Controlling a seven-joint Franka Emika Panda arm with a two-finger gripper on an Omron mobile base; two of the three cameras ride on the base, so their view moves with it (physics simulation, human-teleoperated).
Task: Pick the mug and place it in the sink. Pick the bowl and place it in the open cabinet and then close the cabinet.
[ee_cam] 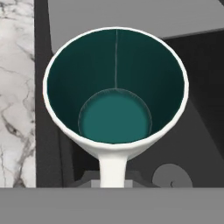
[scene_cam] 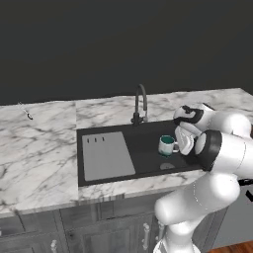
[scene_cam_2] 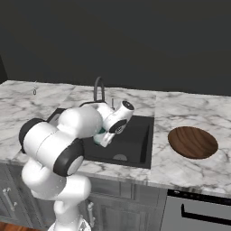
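mug (scene_cam: pixel 167 145) hangs over the black sink (scene_cam: pixel 143 153) basin, our fingers (ee_cam: pixel 113 177) clenched on its white handle; we judge it not yet set down. one bowl (scene_cam_2: pixel 192 142) waits on the marble surface (scene_cam_2: pixel 189 167), cabinet work undone. we count one mug, one bowl, one sink.

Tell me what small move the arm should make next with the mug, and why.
Probably lower it a little, then open. The gripper is shut on the handle of the small white mug with teal inside, which hangs above the black rectangular sink basin, seemingly not yet resting on its floor.
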